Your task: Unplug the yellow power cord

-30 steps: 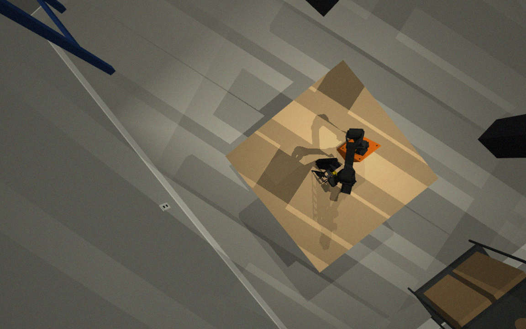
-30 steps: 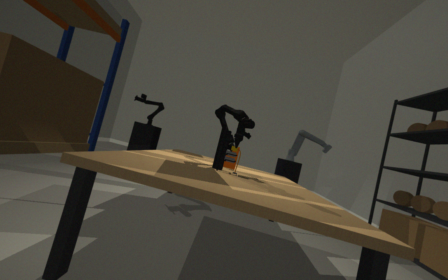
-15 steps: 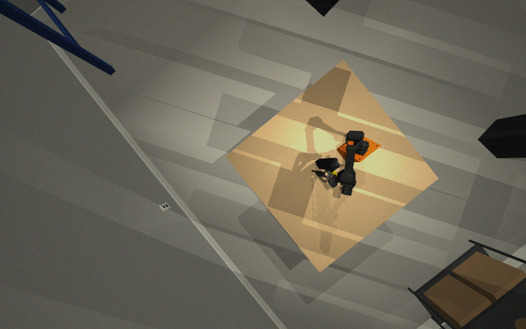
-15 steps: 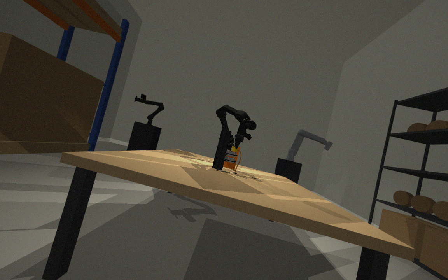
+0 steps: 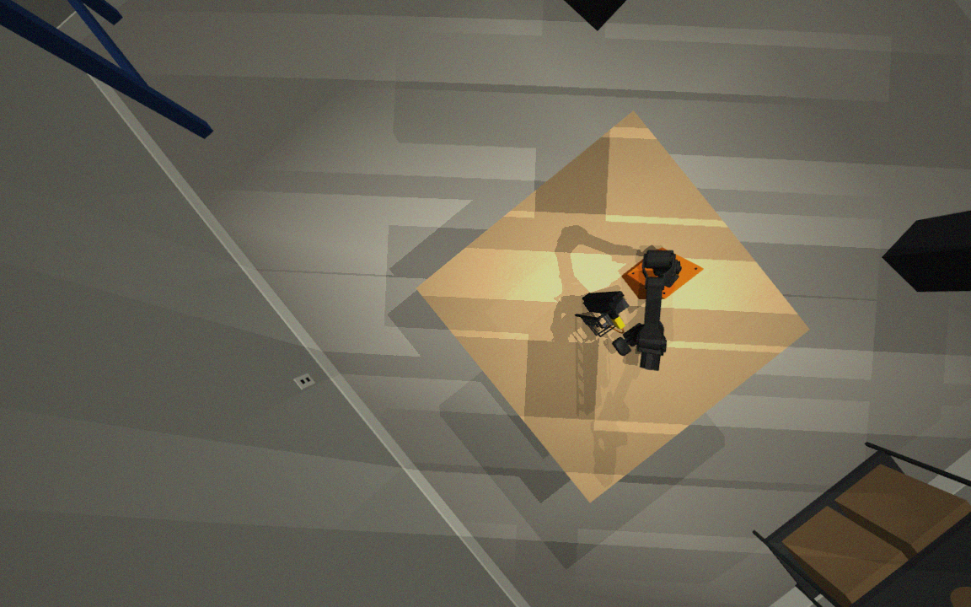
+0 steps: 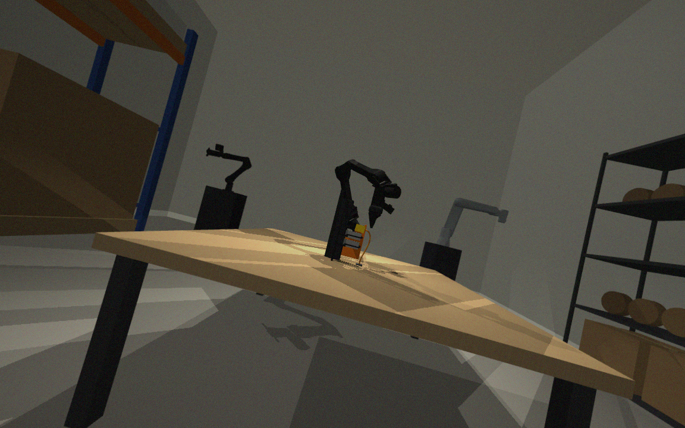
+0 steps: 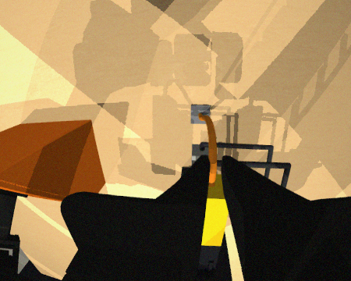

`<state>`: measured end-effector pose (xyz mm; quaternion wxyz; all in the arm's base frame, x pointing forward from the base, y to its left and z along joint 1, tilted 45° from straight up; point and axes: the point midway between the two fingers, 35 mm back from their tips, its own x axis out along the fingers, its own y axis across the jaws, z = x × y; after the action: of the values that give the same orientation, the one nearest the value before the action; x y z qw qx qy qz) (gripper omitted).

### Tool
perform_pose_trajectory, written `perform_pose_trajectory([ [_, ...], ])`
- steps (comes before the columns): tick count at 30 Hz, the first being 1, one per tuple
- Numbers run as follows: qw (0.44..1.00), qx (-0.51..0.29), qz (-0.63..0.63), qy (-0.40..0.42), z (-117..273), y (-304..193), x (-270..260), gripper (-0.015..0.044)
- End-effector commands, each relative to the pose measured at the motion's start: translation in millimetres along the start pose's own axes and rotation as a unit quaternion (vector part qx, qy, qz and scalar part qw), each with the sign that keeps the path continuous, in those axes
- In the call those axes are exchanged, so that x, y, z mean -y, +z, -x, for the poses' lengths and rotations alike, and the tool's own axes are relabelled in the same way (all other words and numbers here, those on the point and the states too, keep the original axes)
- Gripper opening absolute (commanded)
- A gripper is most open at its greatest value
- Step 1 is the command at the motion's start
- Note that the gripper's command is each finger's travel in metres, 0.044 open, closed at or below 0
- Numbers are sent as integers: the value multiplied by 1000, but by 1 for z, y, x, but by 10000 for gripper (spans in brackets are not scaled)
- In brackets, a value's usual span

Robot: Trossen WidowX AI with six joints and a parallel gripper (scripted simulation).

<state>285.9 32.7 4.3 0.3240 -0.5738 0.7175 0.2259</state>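
Note:
The yellow plug (image 5: 619, 323) (image 6: 360, 228) (image 7: 215, 220) sits at the upper side of the black upright power strip (image 5: 603, 303) (image 6: 336, 234). Its orange-looking cord (image 6: 369, 240) (image 7: 212, 140) curves down to a small grey block on the table. My gripper (image 6: 371, 225) (image 7: 214, 162) is nearly closed. In the wrist view its fingers overlap both sides of the plug, and the narrow gap at the tips is smaller than the plug. In the exterior view the tips stand beside the plug, not around it. Whether the plug is seated is hidden.
Grey plugs with black wire loops (image 7: 274, 165) project from the strip beneath the yellow plug. The orange base (image 5: 689, 269) (image 7: 66, 156) of the arm stands close by on the wooden table (image 5: 760, 320) (image 6: 201, 260).

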Motion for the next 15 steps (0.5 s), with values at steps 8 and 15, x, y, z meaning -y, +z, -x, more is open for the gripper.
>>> perform_pose_trajectory([
  [8, 1000, -1, -4, 4, -2, -5, 1, 160],
  [15, 1000, -1, -3, 3, -1, -5, 1, 160],
])
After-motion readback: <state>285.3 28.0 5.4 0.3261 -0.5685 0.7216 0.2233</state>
